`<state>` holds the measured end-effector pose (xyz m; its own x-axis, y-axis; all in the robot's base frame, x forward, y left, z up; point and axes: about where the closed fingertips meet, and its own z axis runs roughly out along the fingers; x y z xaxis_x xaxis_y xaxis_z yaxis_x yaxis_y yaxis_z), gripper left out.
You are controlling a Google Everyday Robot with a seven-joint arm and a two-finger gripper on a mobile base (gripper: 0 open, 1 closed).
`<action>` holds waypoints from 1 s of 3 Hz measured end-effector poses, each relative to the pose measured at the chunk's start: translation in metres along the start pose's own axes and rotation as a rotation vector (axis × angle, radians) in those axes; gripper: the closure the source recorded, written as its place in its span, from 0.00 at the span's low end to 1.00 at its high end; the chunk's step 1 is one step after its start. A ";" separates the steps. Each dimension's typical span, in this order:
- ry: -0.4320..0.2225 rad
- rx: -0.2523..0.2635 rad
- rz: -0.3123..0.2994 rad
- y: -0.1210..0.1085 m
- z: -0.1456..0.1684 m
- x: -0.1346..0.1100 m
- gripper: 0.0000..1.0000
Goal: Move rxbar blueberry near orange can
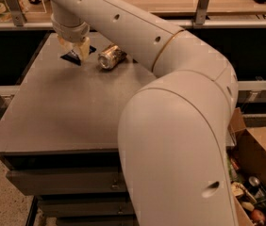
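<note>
Camera view, the only one you've got: one big white arm (170,126) fills the right side and reaches across to the far left corner of the grey counter (67,112). Your single gripper (76,51) hangs right down at that corner, just above the counter top and directly over the rxbar blueberry (70,58). From here you cannot tell whether the gripper is clenched on the bar or released, because the tool itself covers the place where they meet.

One bar is in sight, a dark flat wrapper. It peeks out beneath the gripper close to the far edge, and whether it lies on the surface or sits lifted off it, you can't make out.

There is one orange can (111,57) too. It's tipped on its side near the far edge, just to the right of the gripper, with its silver end turned toward the front left. Bar and can are near each other but apart.

Off the counter's right edge, low down, one open cardboard box (260,149) holds a jumble of small things.
</note>
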<state>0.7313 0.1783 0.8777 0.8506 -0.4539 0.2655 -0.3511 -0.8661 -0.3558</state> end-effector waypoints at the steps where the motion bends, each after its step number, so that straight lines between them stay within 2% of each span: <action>1: 0.002 -0.009 0.012 0.004 0.003 0.005 0.59; 3: 0.001 -0.013 0.021 0.010 0.003 0.013 0.13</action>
<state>0.7398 0.1640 0.8748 0.8423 -0.4726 0.2593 -0.3742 -0.8589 -0.3496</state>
